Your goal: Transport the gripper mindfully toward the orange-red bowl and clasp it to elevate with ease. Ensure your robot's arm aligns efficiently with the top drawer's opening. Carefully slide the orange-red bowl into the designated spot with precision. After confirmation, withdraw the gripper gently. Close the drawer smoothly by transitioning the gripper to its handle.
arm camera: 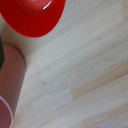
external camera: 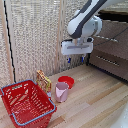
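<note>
Below my gripper [external camera: 76, 60], apart from its spread, empty fingers, the orange-red bowl [external camera: 66, 81] sits on the wooden table [external camera: 95, 100], touching nothing of mine; a pink cup [external camera: 61, 91] stands just beside it.

Bare wood floor [external camera: 95, 100] fills lower right of frame, w/ open air under the gripper [external camera: 76, 59]. Orange-red bowl [external camera: 66, 81] hemmed at lower left: pink cup [external camera: 61, 91] just beside it, small box [external camera: 43, 80] near, red basket [external camera: 27, 102] beyond. Drawer fronts [external camera: 111, 55] block right edge.
</note>
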